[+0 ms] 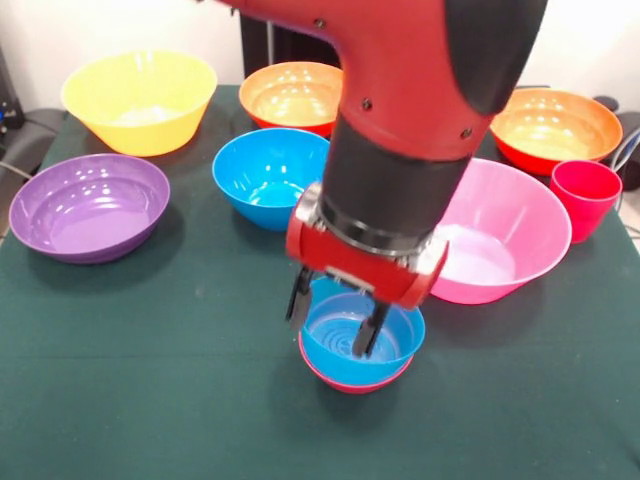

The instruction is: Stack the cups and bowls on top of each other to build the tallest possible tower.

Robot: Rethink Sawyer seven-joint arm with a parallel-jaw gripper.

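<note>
Nearest the camera, the small blue bowl [385, 355] is sitting nested inside the small magenta-red bowl [352, 384] on the green table [150, 400], forming the low tower [360, 368]. The gripper [334, 318] is hanging right over it, its fingers [372, 328] spread apart: one is reaching down inside the blue bowl, the other is lying outside the rim on the left (whether they are actually touching the rim is not clear). Just behind on the right, the pink bowl [505, 235] is resting; the medium blue bowl [265, 175] is standing alone behind the gripper, the purple bowl [90, 205] at left. Farther back are sitting the red cup [585, 195], the yellow bowl [140, 100] and two orange-red bowls [290, 95] [560, 125].
</note>
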